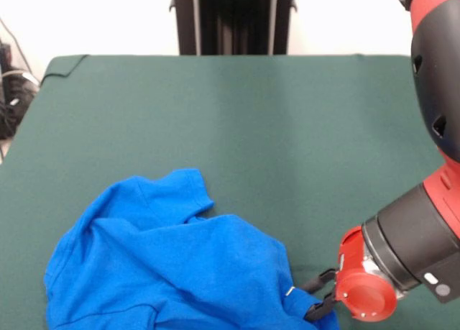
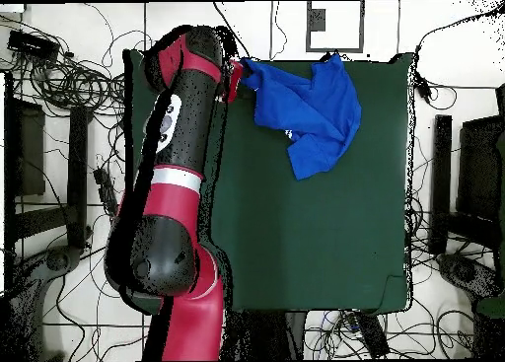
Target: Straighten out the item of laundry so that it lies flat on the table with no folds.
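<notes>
Jaws are wide open at the edge of the one blue T-shirt (image 1: 172, 265), with the gripper (image 1: 310, 298) sitting right at its near right corner in the front view. The shirt's bunched up and folded over itself near the front-left part of the single green table (image 1: 287, 143). One red-and-black arm (image 2: 173, 181) reaches across to it.

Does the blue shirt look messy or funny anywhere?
Yes. The T-shirt is crumpled in a heap with folds near one end of the table, not flat. The gripper is at its edge.
</notes>
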